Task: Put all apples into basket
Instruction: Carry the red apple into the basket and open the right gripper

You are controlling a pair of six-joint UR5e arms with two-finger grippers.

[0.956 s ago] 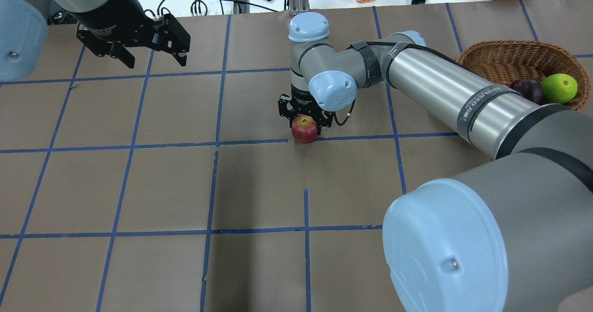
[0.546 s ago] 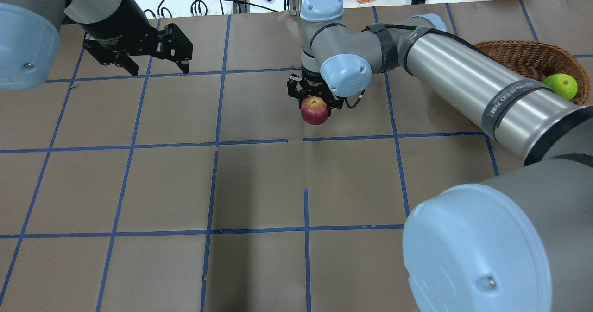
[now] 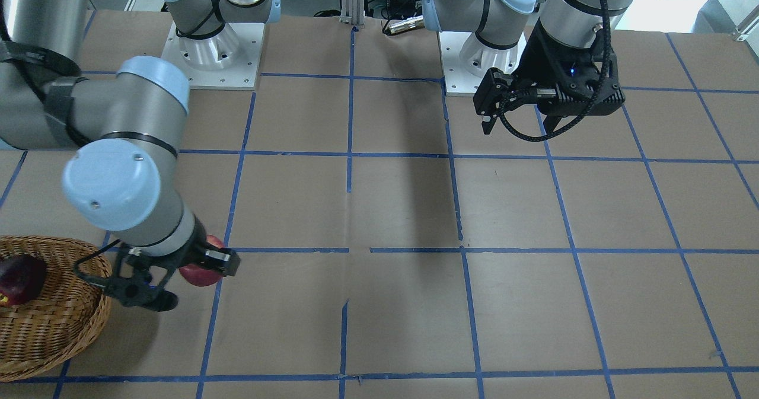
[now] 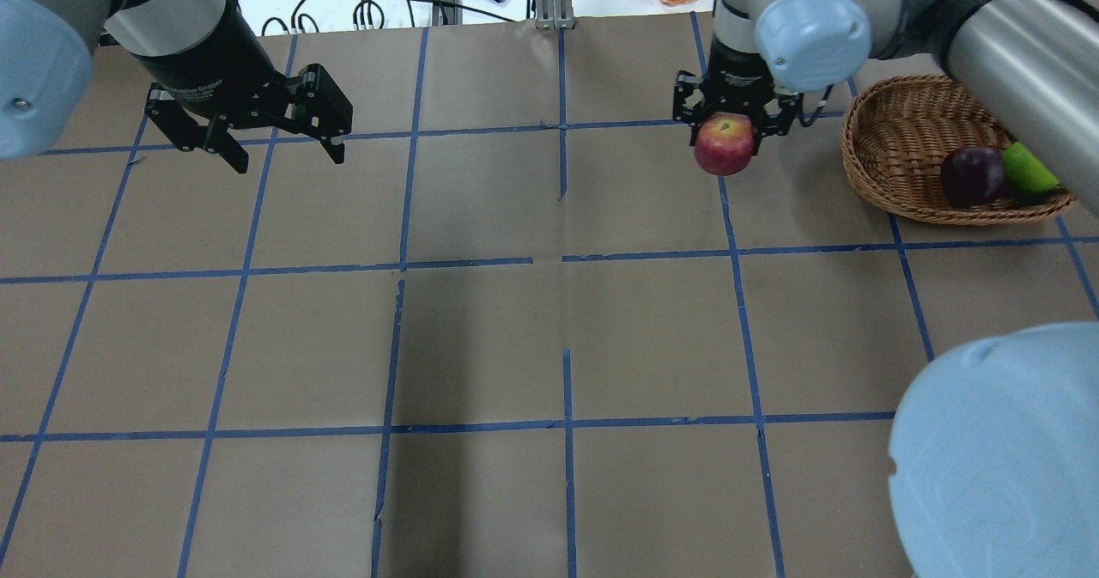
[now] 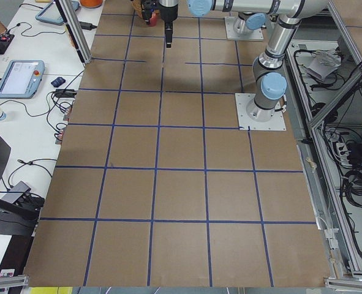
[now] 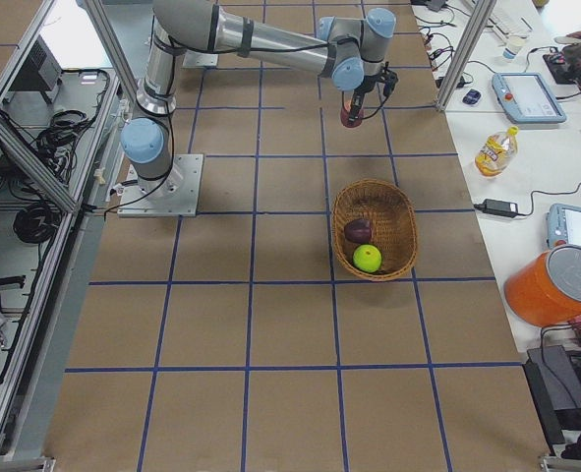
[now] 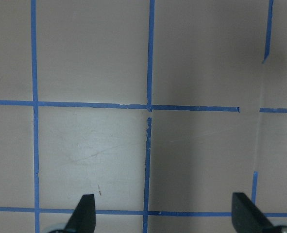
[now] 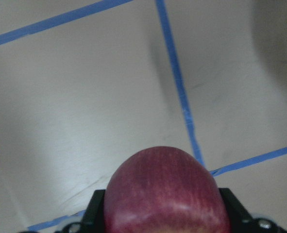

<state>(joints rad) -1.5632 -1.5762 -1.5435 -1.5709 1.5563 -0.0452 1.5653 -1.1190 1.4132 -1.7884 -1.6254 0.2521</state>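
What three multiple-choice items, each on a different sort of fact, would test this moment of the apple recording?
1. How many apples lie in the shallow tan woven wicker basket?
A) one
B) two
C) three

2. Where is the red apple with yellowish blush?
A) inside the basket
B) in the right gripper, lifted off the brown paper-covered table, short of the basket
C) lying loose at the table's middle

3. What state is the left gripper in?
A) open and empty
B) shut on an apple
C) shut on nothing

Answers:
1 B: the dark maroon apple and the lime green apple are inside.
2 B: the gripper clamps it beside the basket's rim.
3 A: its jaws stand wide apart with nothing between them.
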